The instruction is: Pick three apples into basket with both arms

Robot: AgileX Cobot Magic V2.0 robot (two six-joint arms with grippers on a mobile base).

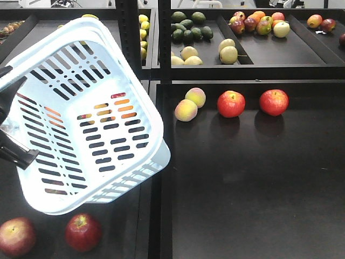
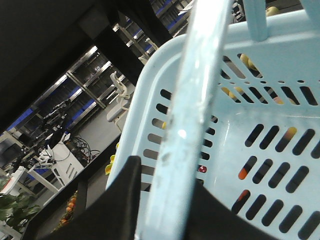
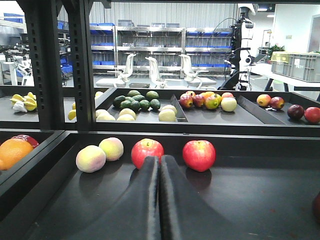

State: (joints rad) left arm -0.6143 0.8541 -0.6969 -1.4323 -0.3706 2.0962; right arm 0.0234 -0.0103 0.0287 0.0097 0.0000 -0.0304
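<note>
Dark red apples (image 1: 82,232), two of them, sat nearest on the shelf (image 1: 242,189), just beside the tilted basket (image 1: 141,81). Left fingers (image 2: 125,200) were clamped on its handle (image 2: 190,125); right fingers (image 3: 147,200) were pressed together, nothing in them. Farther back, two more red apples (image 1: 230,103) sat by some peaches (image 1: 186,110).

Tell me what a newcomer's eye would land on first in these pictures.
A big pale blue basket, tilted and held by the left gripper, dominates the left of the front view. Two red apples sit side by side on the dark shelf to its right, with the shut right gripper pointing toward them. Two darker apples lie below the basket, at the bottom left.
</note>
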